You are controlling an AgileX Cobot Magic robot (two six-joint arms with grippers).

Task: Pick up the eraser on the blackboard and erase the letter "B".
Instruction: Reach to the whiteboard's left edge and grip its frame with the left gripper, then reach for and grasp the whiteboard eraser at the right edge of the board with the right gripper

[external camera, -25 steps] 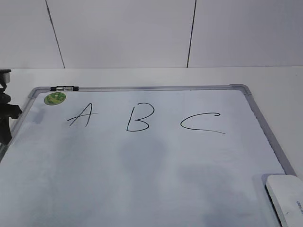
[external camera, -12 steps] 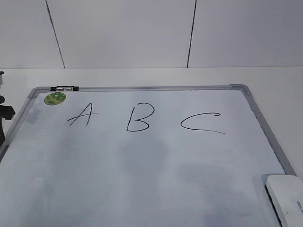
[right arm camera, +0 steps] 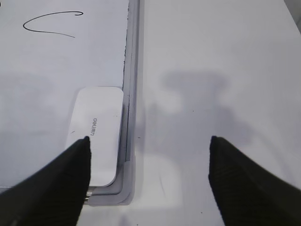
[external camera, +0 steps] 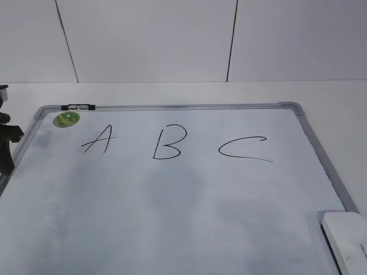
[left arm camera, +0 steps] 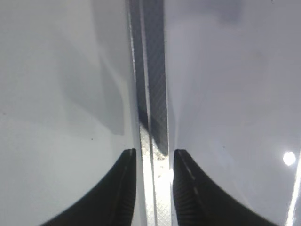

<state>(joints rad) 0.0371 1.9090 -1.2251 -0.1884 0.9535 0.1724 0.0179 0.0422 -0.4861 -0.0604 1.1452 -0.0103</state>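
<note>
The blackboard (external camera: 172, 217) is a white board with a grey frame lying flat on the table. The letter "B" (external camera: 168, 142) stands between an "A" (external camera: 98, 140) and a "C" (external camera: 243, 148). The eraser (external camera: 347, 240), a white rounded block, lies in the board's near right corner. In the right wrist view the eraser (right arm camera: 96, 136) sits against the frame, and my right gripper (right arm camera: 149, 141) is wide open above that corner, its left finger over the eraser's edge. My left gripper (left arm camera: 154, 155) is narrowly open, one finger on each side of the board's left frame strip (left arm camera: 150, 94); it shows at the exterior view's left edge (external camera: 6, 149).
A round green sticker (external camera: 66, 119) and a small black clip (external camera: 78, 106) sit at the board's far left corner. White table surface (right arm camera: 211, 70) lies to the right of the frame. A white panelled wall (external camera: 149, 40) stands behind the table.
My left gripper dipped slightly out of the exterior view's left edge and came back. The eraser and the letters have not moved.
</note>
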